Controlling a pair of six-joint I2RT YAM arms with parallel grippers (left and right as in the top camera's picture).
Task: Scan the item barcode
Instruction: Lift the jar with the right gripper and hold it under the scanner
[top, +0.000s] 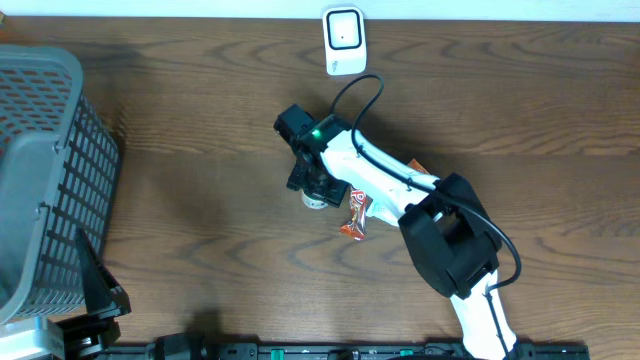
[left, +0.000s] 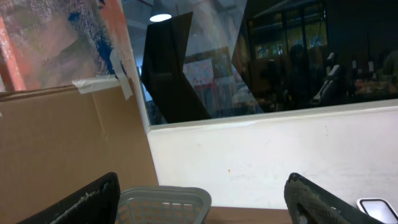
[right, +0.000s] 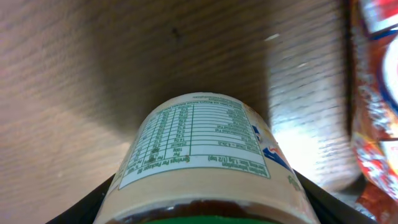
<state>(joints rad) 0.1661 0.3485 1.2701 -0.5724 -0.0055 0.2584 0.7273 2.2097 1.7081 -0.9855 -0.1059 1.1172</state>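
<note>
Right gripper on the bottle
You've got it pinched mid-table beside a wrapper. It runs lengthwise away from the wrist camera, nutrition label facing it. Left gripper is wide open, holding nothing.

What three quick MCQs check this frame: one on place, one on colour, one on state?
1. The white scanner sits:
A. at the bottom left corner of the overhead view
B. hidden under an arm
C. on the wooden table, at the top edge of the overhead view

2. The mesh basket is:
A. red
B. grey
C. blue

3. The left end effector is:
A. open, empty
B. shut, empty
C. shut on the scanner

Answers:
1. C: it lies in plain sight at top centre.
2. B: both the rim and the mesh are grey.
3. A: the left wrist view shows its fingers wide apart with nothing between them.
</note>
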